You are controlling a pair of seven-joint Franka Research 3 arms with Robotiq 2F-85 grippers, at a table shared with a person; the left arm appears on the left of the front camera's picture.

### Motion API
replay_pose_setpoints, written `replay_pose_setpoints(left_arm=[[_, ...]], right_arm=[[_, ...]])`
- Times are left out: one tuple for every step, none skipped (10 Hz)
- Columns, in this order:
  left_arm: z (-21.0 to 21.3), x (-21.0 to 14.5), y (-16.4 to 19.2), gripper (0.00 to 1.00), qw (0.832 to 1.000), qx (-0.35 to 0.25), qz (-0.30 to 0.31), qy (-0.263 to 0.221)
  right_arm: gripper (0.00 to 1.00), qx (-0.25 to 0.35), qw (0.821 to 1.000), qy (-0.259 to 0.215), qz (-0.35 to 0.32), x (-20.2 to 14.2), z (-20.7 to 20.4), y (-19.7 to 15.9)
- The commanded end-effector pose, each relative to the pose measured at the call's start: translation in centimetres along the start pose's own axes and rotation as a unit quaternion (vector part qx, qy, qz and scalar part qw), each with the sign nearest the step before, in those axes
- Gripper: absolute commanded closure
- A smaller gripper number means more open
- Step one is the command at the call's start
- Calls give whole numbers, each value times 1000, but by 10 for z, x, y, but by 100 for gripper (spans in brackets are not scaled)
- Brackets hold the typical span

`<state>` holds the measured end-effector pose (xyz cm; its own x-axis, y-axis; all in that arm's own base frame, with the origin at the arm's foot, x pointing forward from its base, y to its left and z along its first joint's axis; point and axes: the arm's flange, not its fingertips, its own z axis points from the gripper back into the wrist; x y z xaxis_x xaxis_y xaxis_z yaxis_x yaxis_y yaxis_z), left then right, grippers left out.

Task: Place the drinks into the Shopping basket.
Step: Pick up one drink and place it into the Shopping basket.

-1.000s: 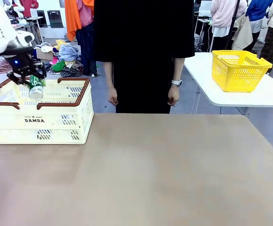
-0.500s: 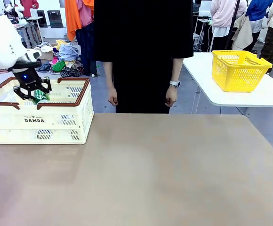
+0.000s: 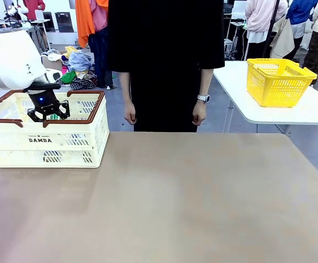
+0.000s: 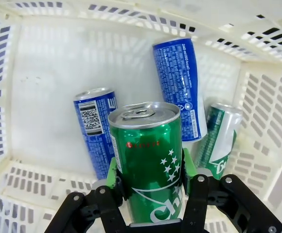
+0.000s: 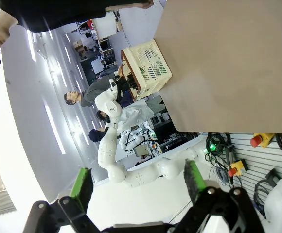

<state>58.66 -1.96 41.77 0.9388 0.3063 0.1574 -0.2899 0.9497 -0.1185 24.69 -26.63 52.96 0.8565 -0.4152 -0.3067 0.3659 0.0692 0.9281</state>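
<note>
Left gripper [image 4: 150,194] lowered inside Shopping basket [image 3: 66,143], green pads clamped on upright green can [image 4: 148,155], two blue cans [image 4: 95,128] and a second green can [image 4: 221,141] on basket floor beyond fingertips, right gripper [image 5: 137,187] spread wide, holding nothing.

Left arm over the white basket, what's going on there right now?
The left gripper is shut on a green can and holds it down inside the white basket. Three cans already lie on the basket floor: two blue cans and another green can. The right gripper is open, holds nothing and is off the table. A person stands at the far side with both hands down, not taking part.
</note>
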Motion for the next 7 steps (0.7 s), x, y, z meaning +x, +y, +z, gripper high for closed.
replay_pose_setpoints(left_arm=[[4, -1, -4, 100, 1000, 7, -14, -16], [4, -1, -5, 80, 1000, 6, -14, -16], [3, -1, -6, 23, 1000, 5, -17, -17], [2, -2, -6, 0, 1000, 7, -18, -18], [2, -2, -7, 0, 1000, 5, -18, -19], [2, -1, -7, 0, 1000, 5, -18, -21], [2, -1, -7, 0, 1000, 2, -18, -23]], right_arm=[[0, 6, 1000, -2, 7, -1, -3, 1], [0, 6, 1000, -2, 7, -1, -3, 1], [0, 6, 1000, -2, 7, -1, -3, 1], [0, 6, 1000, -2, 7, -1, -3, 1], [0, 6, 1000, -2, 7, -1, -3, 1], [0, 6, 1000, -2, 7, -1, -3, 1], [0, 6, 1000, -2, 7, -1, -3, 1]])
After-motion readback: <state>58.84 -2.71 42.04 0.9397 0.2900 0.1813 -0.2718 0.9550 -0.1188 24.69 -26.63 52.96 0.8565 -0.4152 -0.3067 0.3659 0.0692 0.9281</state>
